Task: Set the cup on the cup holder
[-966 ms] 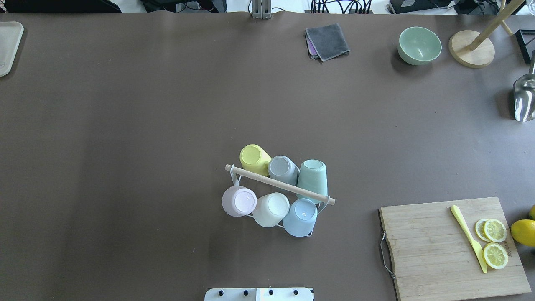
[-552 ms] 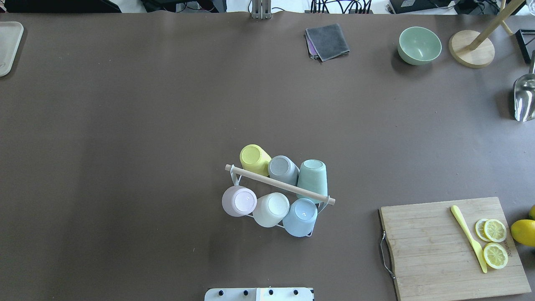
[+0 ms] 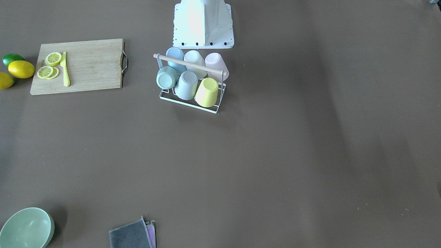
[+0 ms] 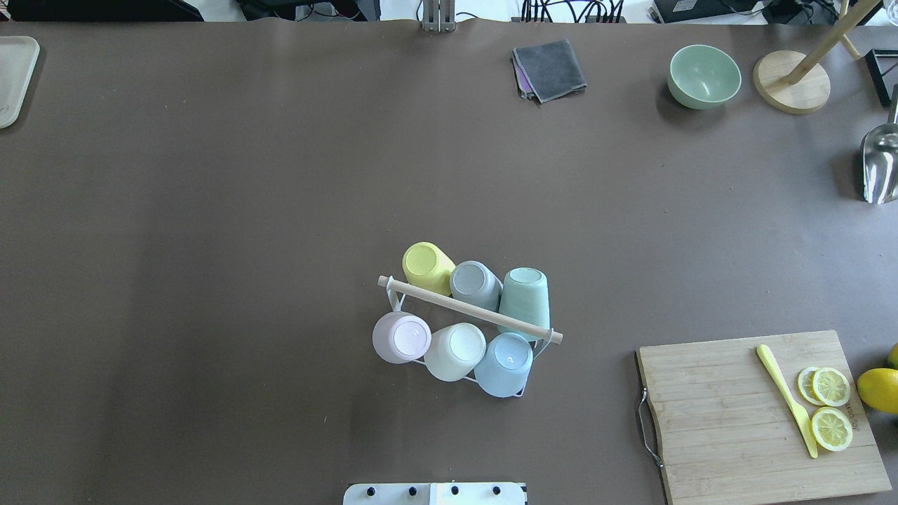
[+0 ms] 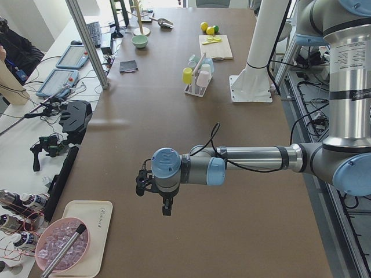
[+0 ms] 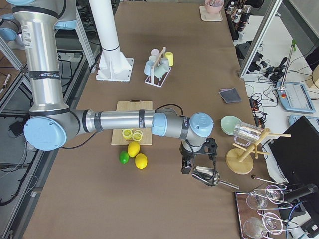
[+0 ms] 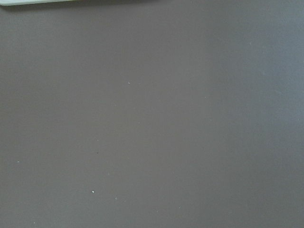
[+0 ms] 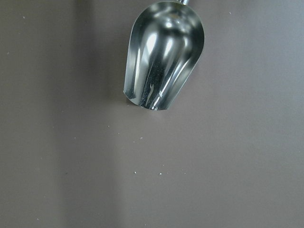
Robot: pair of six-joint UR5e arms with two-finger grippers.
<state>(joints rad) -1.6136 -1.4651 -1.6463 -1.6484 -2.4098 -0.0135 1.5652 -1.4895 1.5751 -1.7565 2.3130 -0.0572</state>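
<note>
White wire cup holder [image 4: 470, 310] just ahead of robot base [image 4: 435, 493], middle of table [image 4: 210, 210]. Six pastel cups [image 4: 456, 351] upside down on prongs, likely to drain; slots seem full. Left claw [image 5: 166, 209], right claw [image 6: 192, 164] out at table ends, away from rack; whether spread or pinched, cannot tell. Cloth [image 4: 551, 69], bowl [image 4: 704, 76] at far edge.

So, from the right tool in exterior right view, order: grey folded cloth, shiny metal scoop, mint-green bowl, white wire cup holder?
1. Shiny metal scoop, beside the right tool.
2. Mint-green bowl, operators' edge.
3. Grey folded cloth, same edge.
4. White wire cup holder, mid-table.
</note>
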